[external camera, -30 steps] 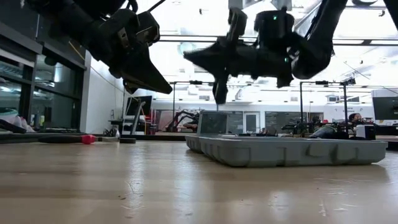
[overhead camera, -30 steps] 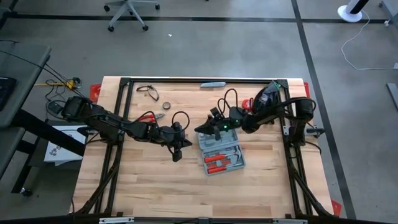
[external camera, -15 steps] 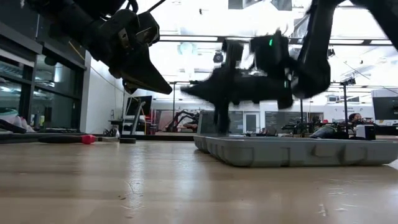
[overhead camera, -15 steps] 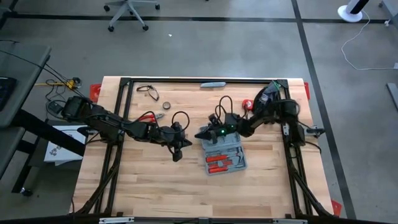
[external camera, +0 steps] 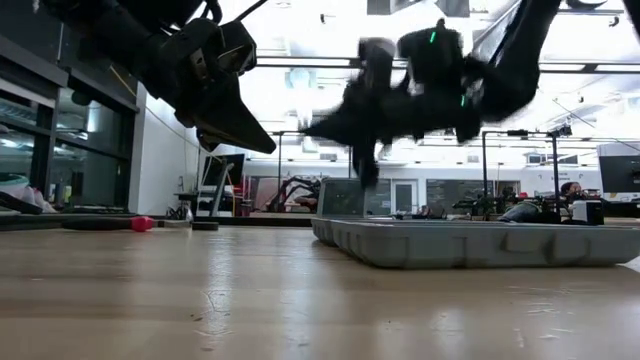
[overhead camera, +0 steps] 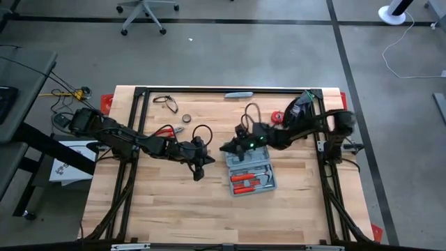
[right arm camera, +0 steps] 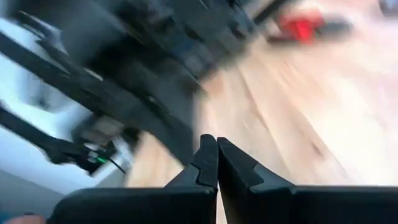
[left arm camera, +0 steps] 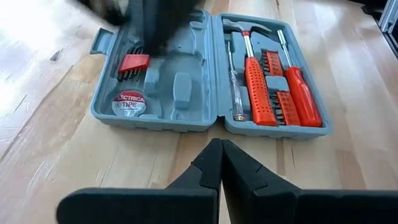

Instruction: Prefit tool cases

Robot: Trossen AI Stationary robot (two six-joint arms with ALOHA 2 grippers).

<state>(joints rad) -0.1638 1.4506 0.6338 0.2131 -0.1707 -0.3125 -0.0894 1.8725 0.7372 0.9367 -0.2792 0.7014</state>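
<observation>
The blue-grey tool case (overhead camera: 249,171) lies open and flat on the table. In the left wrist view, the case (left arm camera: 186,93) shows a hammer, a red-handled and a clear-handled screwdriver, hex keys and a tape roll in its moulded beds. My left gripper (overhead camera: 198,165) hovers shut to the left of the case, and its fingers (left arm camera: 219,163) point at the near long side. My right gripper (overhead camera: 226,148) hangs shut above the case's far left corner. In the low view, the right gripper (external camera: 365,165) is clear of the case (external camera: 470,242).
Red-handled pliers (overhead camera: 166,130), a small round part (overhead camera: 188,117) and a dark looped cord (overhead camera: 164,100) lie at the far left. A slim grey-blue bar (overhead camera: 238,94) lies at the far edge and a red object (overhead camera: 277,116) by the right arm. Bare wood lies nearer.
My right gripper dipped down onto the case's far left corner, then rose again and tipped, staying shut. The case slid slightly toward the table's right edge. My left gripper kept still.
</observation>
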